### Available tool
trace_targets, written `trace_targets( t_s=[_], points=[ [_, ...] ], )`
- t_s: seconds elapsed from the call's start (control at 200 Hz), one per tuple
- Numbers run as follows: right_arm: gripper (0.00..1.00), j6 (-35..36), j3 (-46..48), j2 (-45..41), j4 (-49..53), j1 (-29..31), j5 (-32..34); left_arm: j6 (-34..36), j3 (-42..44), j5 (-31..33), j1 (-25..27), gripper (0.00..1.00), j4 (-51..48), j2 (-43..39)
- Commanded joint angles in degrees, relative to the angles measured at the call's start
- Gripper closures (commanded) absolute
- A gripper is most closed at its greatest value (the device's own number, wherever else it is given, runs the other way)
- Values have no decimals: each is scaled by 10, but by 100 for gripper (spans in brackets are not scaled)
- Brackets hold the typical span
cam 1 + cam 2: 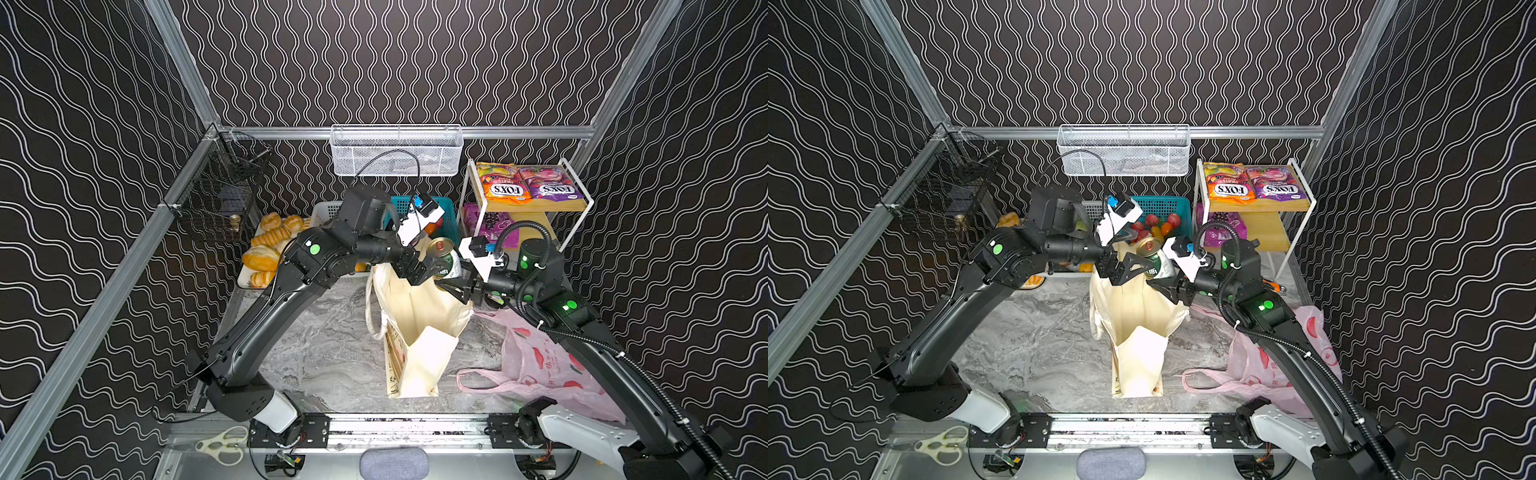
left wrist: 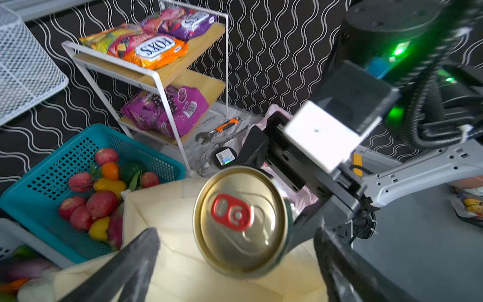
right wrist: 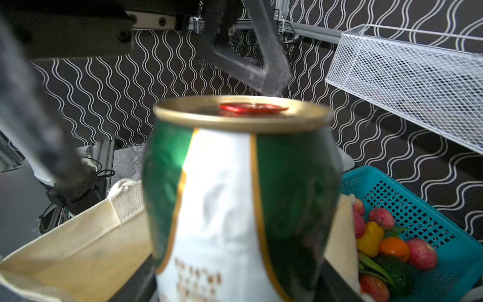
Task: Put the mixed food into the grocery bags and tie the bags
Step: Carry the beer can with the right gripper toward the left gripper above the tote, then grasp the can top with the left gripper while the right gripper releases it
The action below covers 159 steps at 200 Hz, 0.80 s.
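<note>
On my feed the green drink can (image 3: 235,204) shows green sides, a white panel edged in gold, a gold lid (image 2: 257,236) and a red pull tab (image 2: 230,213). The canvas tote (image 1: 419,316) is cream. The plastic bag (image 1: 540,365) is pale pink with red fruit prints. The counter (image 1: 324,345) is grey veined marble, the walls (image 1: 395,62) black with white wavy lines, the basket (image 2: 44,180) teal.
</note>
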<state>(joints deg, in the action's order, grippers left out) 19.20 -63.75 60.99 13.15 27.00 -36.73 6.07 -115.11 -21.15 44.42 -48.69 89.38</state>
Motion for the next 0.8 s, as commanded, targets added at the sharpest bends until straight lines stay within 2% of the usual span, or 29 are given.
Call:
trace_targets(
  t_s=[0.0,0.325,0.476,0.661,0.791],
  points=[
    [62,45,-13,2,-28,8,-12,35,-14,5,2,5,-43,11],
    [62,126,-30,22,6,20,-19,58,-60,-25,2,16,-92,45],
    [62,144,-36,23,12,20,-17,62,-63,-21,2,26,-109,49],
    [60,167,-42,23,37,21,-31,59,-51,-36,2,28,-100,45],
    [59,160,-40,21,29,21,-39,64,-54,-36,2,37,-111,52]
  ],
)
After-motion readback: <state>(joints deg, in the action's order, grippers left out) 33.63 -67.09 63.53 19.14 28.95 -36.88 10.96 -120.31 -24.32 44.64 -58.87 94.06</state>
